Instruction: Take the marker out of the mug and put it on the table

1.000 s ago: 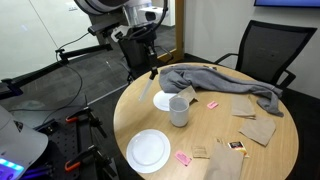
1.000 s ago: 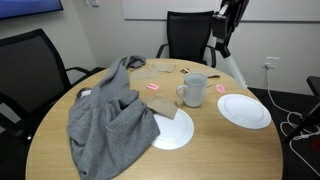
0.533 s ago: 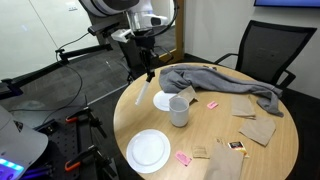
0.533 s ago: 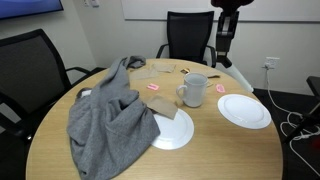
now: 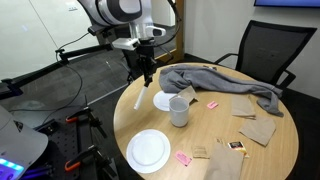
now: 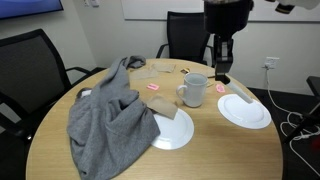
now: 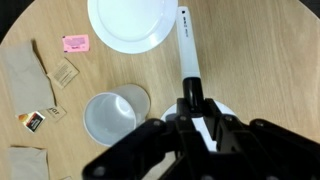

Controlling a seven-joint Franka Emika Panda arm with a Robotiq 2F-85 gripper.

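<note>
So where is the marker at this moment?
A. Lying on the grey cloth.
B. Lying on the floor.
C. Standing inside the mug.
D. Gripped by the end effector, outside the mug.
D: in the wrist view the end effector is shut on the marker, and the mug beside it holds nothing.

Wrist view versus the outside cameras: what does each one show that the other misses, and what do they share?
Only the wrist view looks straight down into the mug, whose inside is empty. Only the exterior views show the grey cloth, the black chair and the robot's arm. Both show the marker clamped in the jaws, the white plate and the tan table.
</note>
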